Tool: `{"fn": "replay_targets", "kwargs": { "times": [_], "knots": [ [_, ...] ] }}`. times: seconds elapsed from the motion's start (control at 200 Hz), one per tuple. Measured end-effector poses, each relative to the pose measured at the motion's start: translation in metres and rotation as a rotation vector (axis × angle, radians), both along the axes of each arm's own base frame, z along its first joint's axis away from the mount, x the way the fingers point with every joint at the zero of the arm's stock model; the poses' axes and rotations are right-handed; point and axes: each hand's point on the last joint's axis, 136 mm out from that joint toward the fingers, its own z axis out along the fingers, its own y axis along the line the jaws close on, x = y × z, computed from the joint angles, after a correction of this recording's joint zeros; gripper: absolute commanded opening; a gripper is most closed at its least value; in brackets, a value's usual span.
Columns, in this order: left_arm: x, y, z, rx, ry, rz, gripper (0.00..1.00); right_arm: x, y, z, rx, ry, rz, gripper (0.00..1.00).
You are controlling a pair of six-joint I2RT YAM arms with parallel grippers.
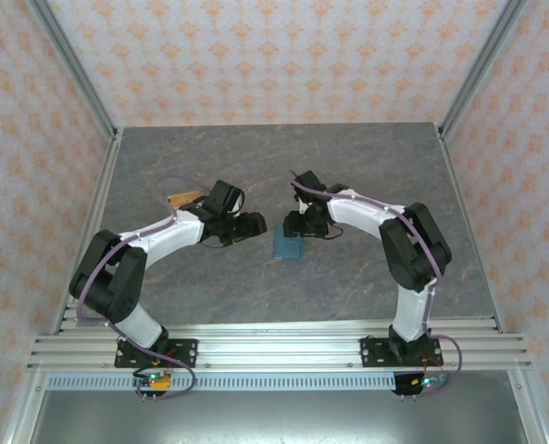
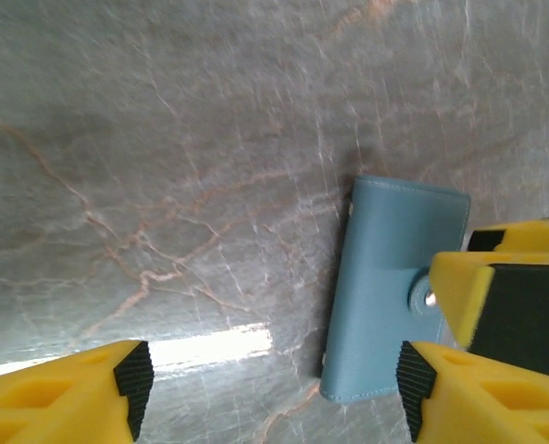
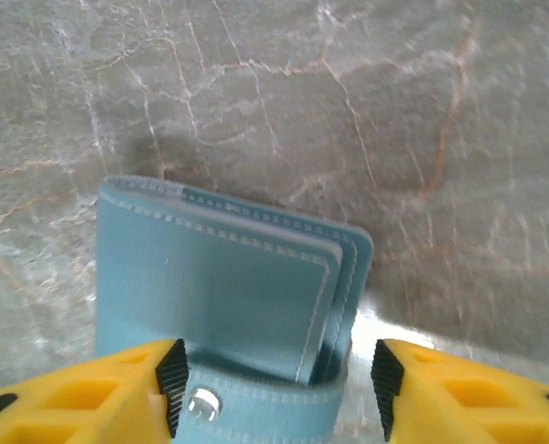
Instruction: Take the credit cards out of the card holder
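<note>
Left end effector (image 2: pixel 272 384) apart over the bench (image 2: pixel 163 139); right end effector (image 3: pixel 274 379) apart, straddling card holder (image 3: pixel 218 277) tab at six o'clock; soft holder could skid, snap unopened.

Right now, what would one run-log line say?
card holder: closed, flat on table | right gripper: open, straddling its tab | left gripper: open, close by

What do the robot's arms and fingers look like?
The left arm and right arm are white with black joints, and purple cables loop along them. The left gripper and right gripper have yellow fingers with ribbed black pads.
</note>
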Motion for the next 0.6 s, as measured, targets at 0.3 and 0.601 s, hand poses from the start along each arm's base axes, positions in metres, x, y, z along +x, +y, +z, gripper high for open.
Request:
{"fn": "replay_targets", "kwargs": {
  "times": [0.3, 0.601],
  "knots": [
    [-0.007, -0.026, -0.009, -0.102, 0.032, -0.039, 0.53, -0.003, -0.010, 0.023, 0.030, -0.013, -0.043, 0.44],
    [-0.001, -0.044, -0.024, -0.100, 0.067, -0.062, 0.47, -0.016, -0.017, -0.002, -0.003, 0.080, -0.098, 0.35]
  ]
}}
